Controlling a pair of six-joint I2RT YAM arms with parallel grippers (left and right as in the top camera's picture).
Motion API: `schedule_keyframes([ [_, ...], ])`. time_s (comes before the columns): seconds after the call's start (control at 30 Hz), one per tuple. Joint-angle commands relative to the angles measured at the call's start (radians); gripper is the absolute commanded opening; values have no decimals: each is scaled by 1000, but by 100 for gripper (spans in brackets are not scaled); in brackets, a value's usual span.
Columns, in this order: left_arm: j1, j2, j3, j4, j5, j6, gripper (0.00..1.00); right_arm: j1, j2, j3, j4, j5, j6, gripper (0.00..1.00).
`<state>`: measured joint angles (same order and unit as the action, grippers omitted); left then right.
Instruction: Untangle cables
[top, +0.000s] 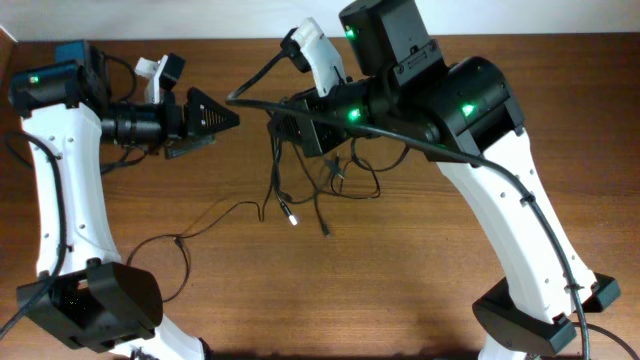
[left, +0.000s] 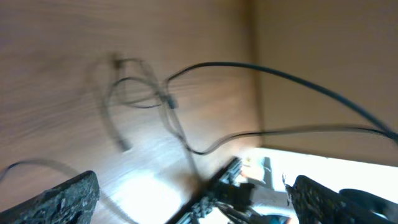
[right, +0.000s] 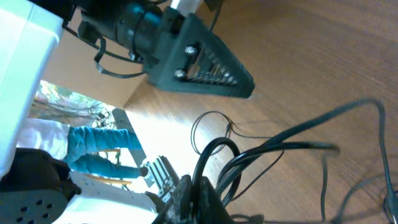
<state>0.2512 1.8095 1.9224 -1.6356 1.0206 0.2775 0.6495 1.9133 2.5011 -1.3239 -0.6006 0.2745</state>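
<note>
Wooden table (top: 400, 290); left end effector (top: 232, 118) level, wide, empty, facing right end effector (right: 194, 198) clenched on cables (right: 273, 144).

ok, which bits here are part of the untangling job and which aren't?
Job:
- thin black cables, bunched in the shut right hand
- loose strand
- open left hand

Not job:
- arms' own thick wiring
- wooden table
</note>
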Motion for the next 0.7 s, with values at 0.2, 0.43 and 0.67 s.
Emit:
schedule_keyframes([
  [0.2,-76,8,-5,-53,213,200,96,-13,-9,6,57,-11,-33,4],
  [0.43,-186,8,-5,-53,209,244,94,-93,-9,6,11,-11,-23,4],
  [0.67,-129,8,-5,-53,268,244,92,-174,-9,2,-43,-26,-24,4],
])
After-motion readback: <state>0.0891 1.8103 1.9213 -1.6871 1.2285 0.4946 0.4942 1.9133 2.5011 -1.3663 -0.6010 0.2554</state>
